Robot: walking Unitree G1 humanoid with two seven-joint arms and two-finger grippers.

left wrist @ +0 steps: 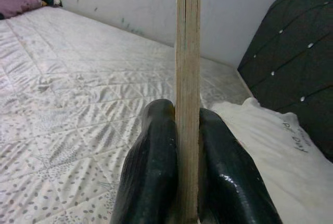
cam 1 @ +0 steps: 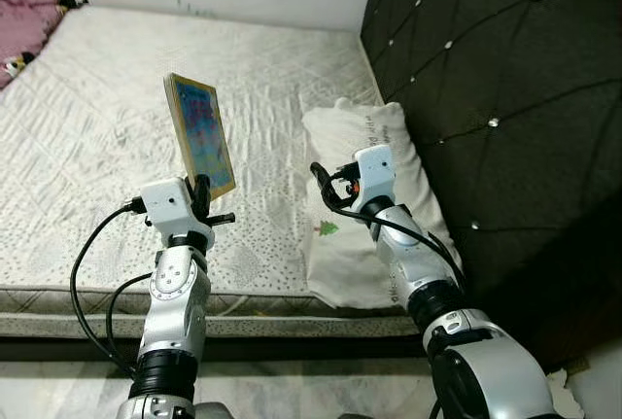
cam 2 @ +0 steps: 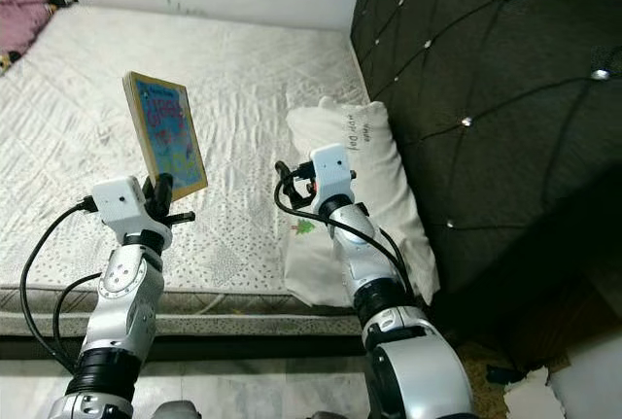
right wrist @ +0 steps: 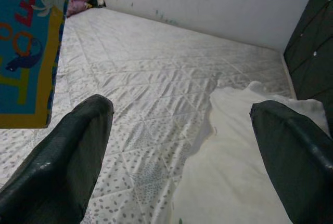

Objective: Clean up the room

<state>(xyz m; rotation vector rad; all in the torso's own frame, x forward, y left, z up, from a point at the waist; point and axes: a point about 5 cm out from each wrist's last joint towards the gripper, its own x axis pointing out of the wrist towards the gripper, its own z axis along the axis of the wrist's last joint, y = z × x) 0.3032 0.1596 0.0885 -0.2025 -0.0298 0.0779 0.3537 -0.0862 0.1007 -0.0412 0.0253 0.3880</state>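
Quilted white mattress against a dark tufted headboard, white pillow beside it. Left gripper clamps a colourful picture book by its lower edge, upright above the mattress. Right gripper spread wide, empty, over the pillow edge, book off to its left.

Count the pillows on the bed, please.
1. The white pillow with a small green tree print lies on the quilted white mattress beside the dark tufted headboard. The crumpled purple cloth might hide others.
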